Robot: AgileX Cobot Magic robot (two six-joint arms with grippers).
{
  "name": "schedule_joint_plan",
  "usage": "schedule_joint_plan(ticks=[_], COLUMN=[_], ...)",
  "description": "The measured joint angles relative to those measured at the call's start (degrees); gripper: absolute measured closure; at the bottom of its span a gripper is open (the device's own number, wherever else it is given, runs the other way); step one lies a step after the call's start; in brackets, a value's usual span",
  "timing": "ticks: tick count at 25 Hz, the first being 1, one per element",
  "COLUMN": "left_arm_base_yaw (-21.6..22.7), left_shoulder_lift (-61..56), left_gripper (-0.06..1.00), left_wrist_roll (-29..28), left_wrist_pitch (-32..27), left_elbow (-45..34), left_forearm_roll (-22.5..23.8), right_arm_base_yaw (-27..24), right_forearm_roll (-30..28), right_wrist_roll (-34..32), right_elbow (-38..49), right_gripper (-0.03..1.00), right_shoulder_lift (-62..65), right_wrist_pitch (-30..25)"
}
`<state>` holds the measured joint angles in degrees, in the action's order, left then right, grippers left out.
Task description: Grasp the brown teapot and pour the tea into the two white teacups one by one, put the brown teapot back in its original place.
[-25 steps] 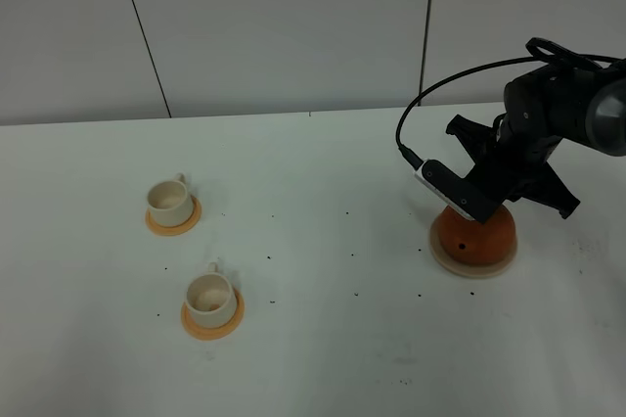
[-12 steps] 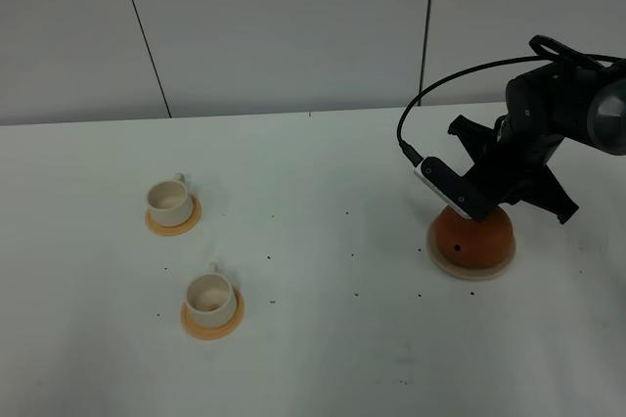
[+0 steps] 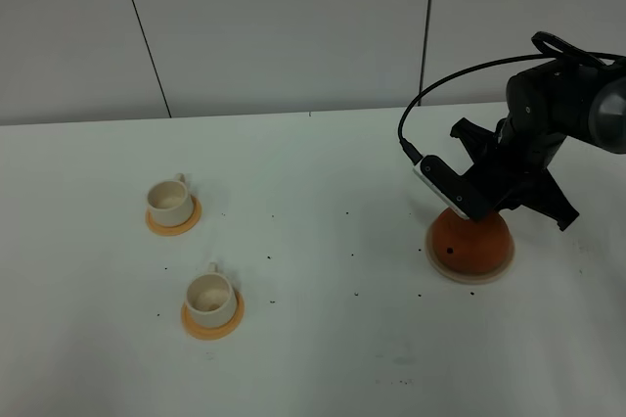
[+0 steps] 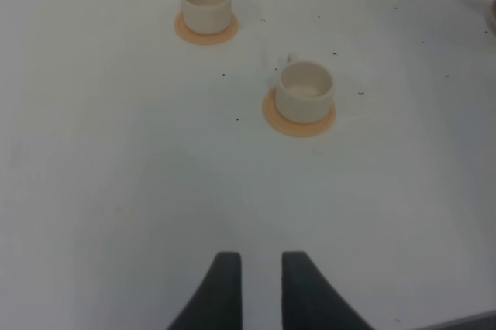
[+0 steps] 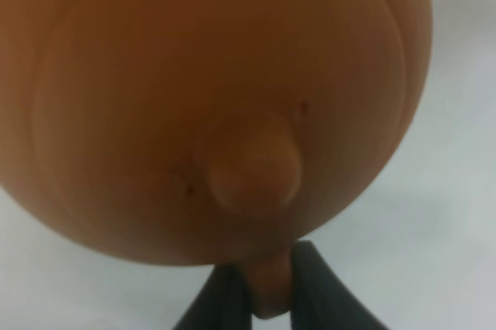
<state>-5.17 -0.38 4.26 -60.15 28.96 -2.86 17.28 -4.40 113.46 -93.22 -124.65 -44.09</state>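
The brown teapot rests on the beige round coaster, its original place, at the right of the table. My right arm leans over it from behind. In the right wrist view the teapot fills the frame, and my right gripper is shut on its loop handle. The two white teacups stand on orange saucers at the left, one farther back and one nearer. In the left wrist view my left gripper hovers open and empty, short of the cups.
Small dark specks are scattered over the white table. A grey panelled wall rises behind the table's far edge. A black cable loops from the right arm's wrist camera.
The teapot has shifted slightly to the left with the right gripper on it, and the arm has moved a little. The cups have not moved.
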Motion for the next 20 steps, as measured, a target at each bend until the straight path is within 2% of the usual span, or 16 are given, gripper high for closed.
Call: schedule_joint_plan(ticks=[5,13,20], left_arm_base_yaw=[0.00,0.00,0.00], left_shoulder_lift=[0.00,0.00,0.00], left_gripper=[0.74,0.74,0.74], left_wrist_roll=[0.00,0.00,-0.02], left_wrist_pitch=[0.00,0.00,0.00], left_elbow=[0.00,0.00,0.00], left_forearm_roll=[0.00,0.00,0.00], right_arm_base_yaw=[-0.18,-0.36,-0.31], right_forearm_roll=[1.76,9.01,9.89], right_wrist_roll=[-0.50,-0.63,-2.81], right_elbow=[-0.39,-5.82,-6.27], right_gripper=[0.87,0.87,0.87], right_shoulder_lift=[0.00,0.00,0.00], right_wrist_pitch=[-1.22,-7.93,-8.65])
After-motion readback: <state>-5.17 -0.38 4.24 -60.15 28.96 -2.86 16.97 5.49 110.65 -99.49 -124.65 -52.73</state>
